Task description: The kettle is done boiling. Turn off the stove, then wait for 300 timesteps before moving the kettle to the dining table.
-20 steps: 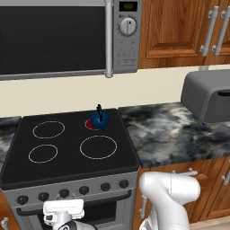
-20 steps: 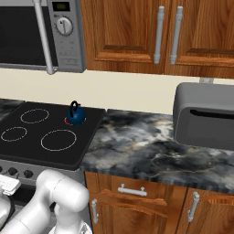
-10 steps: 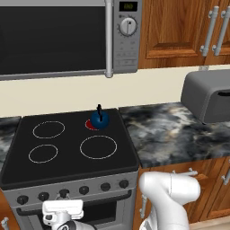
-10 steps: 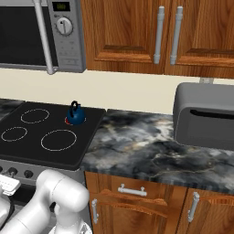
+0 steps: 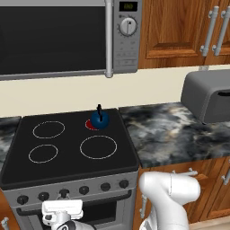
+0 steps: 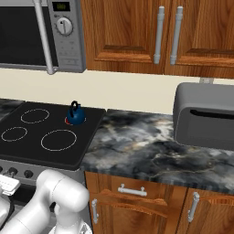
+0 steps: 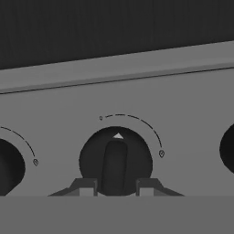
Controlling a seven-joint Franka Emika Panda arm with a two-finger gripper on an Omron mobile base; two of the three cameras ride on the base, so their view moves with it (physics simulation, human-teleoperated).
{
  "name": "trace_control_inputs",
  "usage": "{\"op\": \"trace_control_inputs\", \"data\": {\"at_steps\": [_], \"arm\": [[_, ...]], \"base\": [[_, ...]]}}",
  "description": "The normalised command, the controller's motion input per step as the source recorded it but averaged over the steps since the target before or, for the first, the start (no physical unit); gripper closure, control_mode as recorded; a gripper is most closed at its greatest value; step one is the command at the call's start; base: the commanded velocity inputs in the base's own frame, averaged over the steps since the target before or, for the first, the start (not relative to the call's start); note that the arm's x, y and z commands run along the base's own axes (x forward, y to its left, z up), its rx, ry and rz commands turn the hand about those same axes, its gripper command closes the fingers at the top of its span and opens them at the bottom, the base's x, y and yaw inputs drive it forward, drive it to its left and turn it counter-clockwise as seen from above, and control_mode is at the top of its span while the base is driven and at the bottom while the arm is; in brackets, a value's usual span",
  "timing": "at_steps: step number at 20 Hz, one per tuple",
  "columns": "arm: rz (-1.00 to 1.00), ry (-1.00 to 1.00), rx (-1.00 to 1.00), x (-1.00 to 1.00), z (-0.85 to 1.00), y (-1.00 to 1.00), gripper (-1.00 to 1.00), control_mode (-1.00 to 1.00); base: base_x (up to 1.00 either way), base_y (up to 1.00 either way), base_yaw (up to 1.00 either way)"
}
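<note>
While the kettle (image 5: 99, 120) sits on the stove (image 5: 72, 148), the gripper (image 7: 114, 188) holds its jaws narrowly on either side of a knob (image 7: 115, 161), contact unclear, fingertips partly cut off.

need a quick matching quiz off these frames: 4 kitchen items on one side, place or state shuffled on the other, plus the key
Things:
1. kettle
2. microwave
3. stove knob
4. grey bread box

Places or states:
A. on the marbled counter, right of the stove
B. on the red glowing back-right burner
C. mounted above the cooktop
D. between the jaws of the gripper, pointer up

Pairs: 1-B, 2-C, 3-D, 4-A
</note>
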Motion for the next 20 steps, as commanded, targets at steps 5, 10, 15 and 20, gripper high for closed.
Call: {"op": "trace_control_inputs", "data": {"at_steps": [5,10,15,20], "arm": [[0.00,0.00,0.00,0.00,0.00,0.00,1.00,-1.00],[0.00,0.00,0.09,-0.04,-0.05,-0.02,1.00,-1.00],[0.00,0.00,0.14,-0.02,-0.18,0.00,1.00,-1.00],[0.00,0.00,0.13,-0.03,-0.15,0.00,1.00,-1.00]], "base": [[0.00,0.00,0.00],[0.00,0.00,0.00],[0.00,0.00,0.00],[0.00,0.00,0.00]]}}
